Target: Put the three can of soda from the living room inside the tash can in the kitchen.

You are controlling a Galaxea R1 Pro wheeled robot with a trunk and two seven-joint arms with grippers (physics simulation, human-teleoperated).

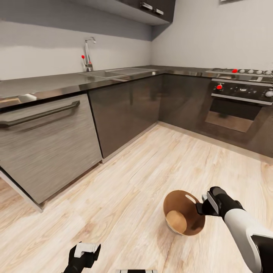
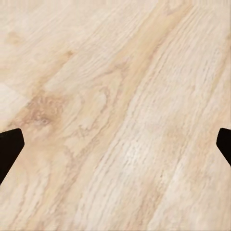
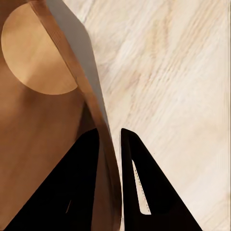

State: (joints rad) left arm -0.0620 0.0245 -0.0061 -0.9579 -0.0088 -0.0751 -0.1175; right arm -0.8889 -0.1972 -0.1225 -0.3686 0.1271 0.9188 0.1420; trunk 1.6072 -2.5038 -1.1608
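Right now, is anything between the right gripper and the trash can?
Nothing visible. The right gripper is already on the tash can: in the right wrist view one finger sits inside the wall and one outside, pinching the rim. The bin's brown inside looks empty, with no soda can in it.

The trash can is a small round tapered bin, brown inside with a lighter tan round bottom, and an oval slot handle cut near its rim. It is held above the kitchen's pale wood floor, tilted so its mouth faces up toward the head camera, and its inside is empty. In the right wrist view its thin wall passes between the right gripper's two dark fingers, one inside, one outside, clamping the rim.
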